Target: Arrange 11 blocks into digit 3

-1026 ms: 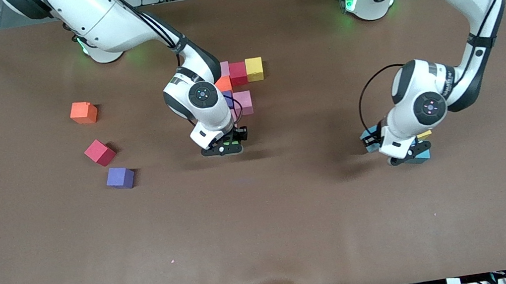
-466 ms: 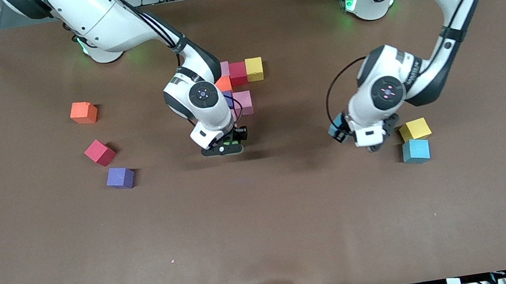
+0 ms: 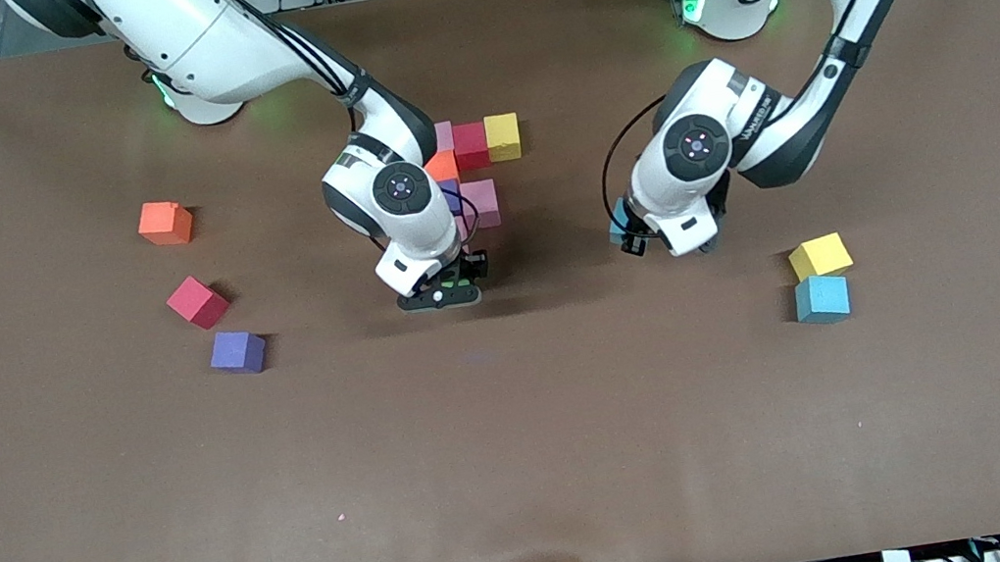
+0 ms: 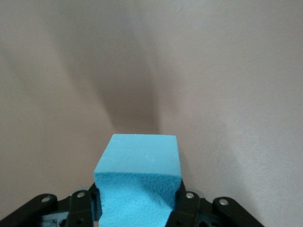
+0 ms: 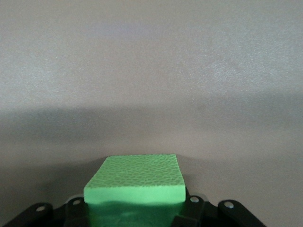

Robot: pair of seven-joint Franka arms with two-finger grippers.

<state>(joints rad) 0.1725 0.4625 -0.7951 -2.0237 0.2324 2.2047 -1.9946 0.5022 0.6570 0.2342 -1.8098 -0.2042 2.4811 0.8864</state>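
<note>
From the front, the half-built figure (image 3: 472,161) sits mid-counter (image 3: 523,436); the right gripper (image 3: 450,280) hangs just before it, the left gripper (image 3: 652,238) over bare counter nearby, spare blocks lying toward both ends. The left wrist view shows fingers (image 4: 189,208) clamped on a blue block (image 4: 139,182), likely bound for the figure. The right wrist view shows a green block (image 5: 135,182) pinched likewise.

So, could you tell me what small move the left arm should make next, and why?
Probably carry on toward the cluster and pause short of it. The left end effector is shut on a blue block over bare table, and the right end effector, shut on a green block, sits low at the cluster's near end, so there's little room.
</note>
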